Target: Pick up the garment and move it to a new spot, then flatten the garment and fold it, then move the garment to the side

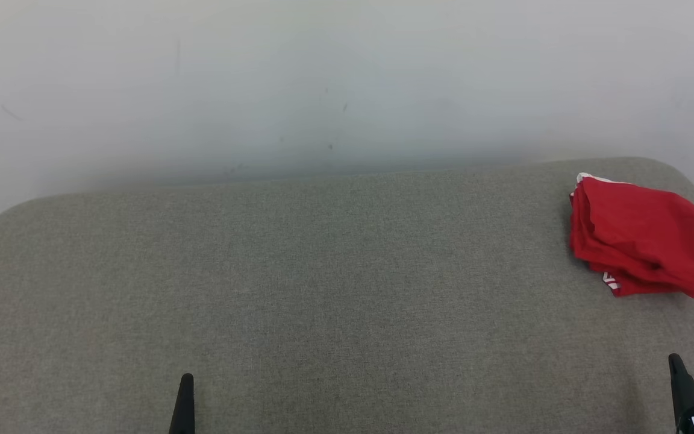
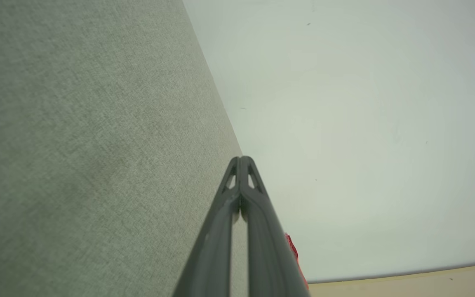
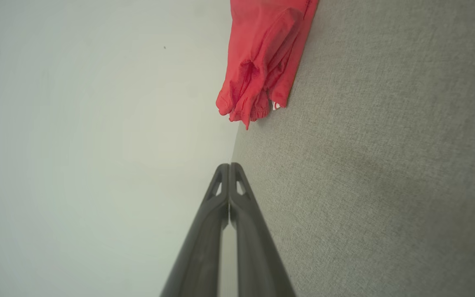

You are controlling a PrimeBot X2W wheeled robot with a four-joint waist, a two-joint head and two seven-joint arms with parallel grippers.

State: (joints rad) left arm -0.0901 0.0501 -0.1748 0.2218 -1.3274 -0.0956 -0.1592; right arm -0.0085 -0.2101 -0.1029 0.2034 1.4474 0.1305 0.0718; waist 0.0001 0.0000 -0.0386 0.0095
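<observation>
1. From the head view I see a grey fabric surface [image 1: 323, 289] with rounded far corners. A pale wall [image 1: 323, 90] rises behind it at 12 o'clock.
2. The garment [image 1: 642, 241] is red with bits of white trim. It lies in a bunched, layered heap at 2 o'clock on the surface, near the far right corner, and its right end runs off the frame edge.
3. The left gripper [image 1: 185, 392] pokes up from the bottom edge at 7 o'clock as 1 dark spike, well apart from the garment.
4. In the left wrist view its 2 fingers are pressed together tip to tip, with nothing between them. A thin red sliver shows at 5 o'clock beside the fingers.
5. The right gripper [image 1: 678, 374] sits at 5 o'clock, below the garment and not touching it.
6. In the right wrist view its fingers also meet at the tips, clamped narrow on nothing. The garment hangs at 12 o'clock from those tips, with bare grey fabric between them.
7. Neither gripper touches the surface.
</observation>
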